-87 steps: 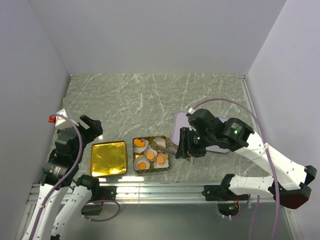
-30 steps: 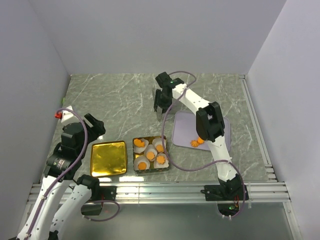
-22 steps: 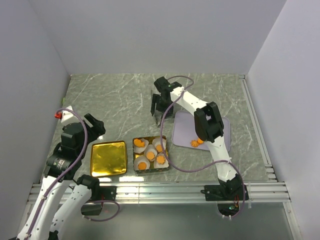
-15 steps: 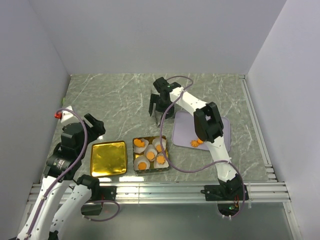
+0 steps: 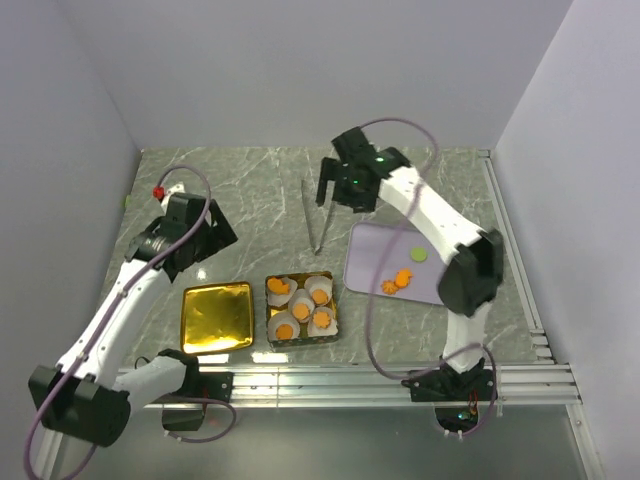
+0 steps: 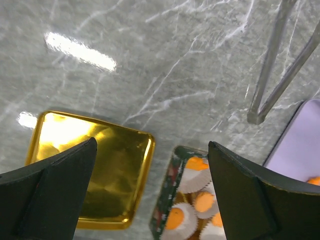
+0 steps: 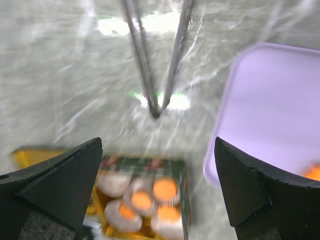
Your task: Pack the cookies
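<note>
Top camera: the right pincer (image 5: 337, 198) is over the far side of the grey marble table (image 5: 230, 190). It is spread wide with nothing in it. A moment ago it was carrying the long metal tongs (image 5: 317, 218). Now the tongs lie flat on the table just beside it. The left pincer (image 5: 212, 243) has come out over the table too. It has opened wider and holds nothing. It hangs just past the far edge of the shiny gold square lid (image 5: 216, 316). Several small orange cookies (image 5: 300, 311) sit in white paper cups (image 5: 318, 290) inside the small square tin (image 5: 272, 320), just right of the lid. Two more cookies wait on the flat purple tray (image 5: 440, 275), right of the tin, near a little green round piece (image 5: 418, 254).

Left wrist camera: its black fingers (image 6: 50, 195) stand far apart. Between them I see the gold lid and the tin with cookies. The tongs are far off to the right.

Right wrist camera: this picture is blurry. The dark fingers (image 7: 55, 185) are far apart. The tongs lie loose on the table ahead. The tin is near, and the tray is on the right.

I think the tongs work has stopped, though two cookies are not packed yet. Maybe the lid comes next, but I cannot be sure.
</note>
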Available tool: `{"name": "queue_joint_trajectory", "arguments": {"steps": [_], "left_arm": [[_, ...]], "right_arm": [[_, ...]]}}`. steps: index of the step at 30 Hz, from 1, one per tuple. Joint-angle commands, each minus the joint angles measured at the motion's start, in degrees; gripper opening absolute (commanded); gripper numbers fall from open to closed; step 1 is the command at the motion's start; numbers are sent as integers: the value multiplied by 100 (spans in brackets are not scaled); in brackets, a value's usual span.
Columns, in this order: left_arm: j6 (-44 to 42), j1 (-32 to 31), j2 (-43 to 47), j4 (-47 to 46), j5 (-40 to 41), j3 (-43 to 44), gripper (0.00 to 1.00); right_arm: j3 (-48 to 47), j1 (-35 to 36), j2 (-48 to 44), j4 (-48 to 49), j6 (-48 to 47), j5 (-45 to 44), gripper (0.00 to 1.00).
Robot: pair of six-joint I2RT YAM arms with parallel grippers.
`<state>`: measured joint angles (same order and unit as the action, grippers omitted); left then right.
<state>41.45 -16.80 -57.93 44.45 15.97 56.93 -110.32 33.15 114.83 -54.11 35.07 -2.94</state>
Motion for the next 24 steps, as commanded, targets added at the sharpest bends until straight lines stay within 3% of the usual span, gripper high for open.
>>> {"name": "queue_joint_trajectory", "arguments": {"steps": [1,6,13,17,24], "left_arm": [[521,273,-297,495,-611,512,99],[1338,843,-166,346,-1103,-57,100],[2208,1099,-25,161,-1614,-981,91],[2262,1257,-209,30,-1449,-1254,83],[2560,1363,-491,81,-1079,-1342,79]], "right_arm": [[701,34,-1180,-39,61,-321,100],[1750,43,-2367,41,307,-251,100],[2786,60,-3693,-74,562,-102,100],[3078,60,-4003,-74,554,74,100],[3096,60,-3968,-196,124,276,100]]}}
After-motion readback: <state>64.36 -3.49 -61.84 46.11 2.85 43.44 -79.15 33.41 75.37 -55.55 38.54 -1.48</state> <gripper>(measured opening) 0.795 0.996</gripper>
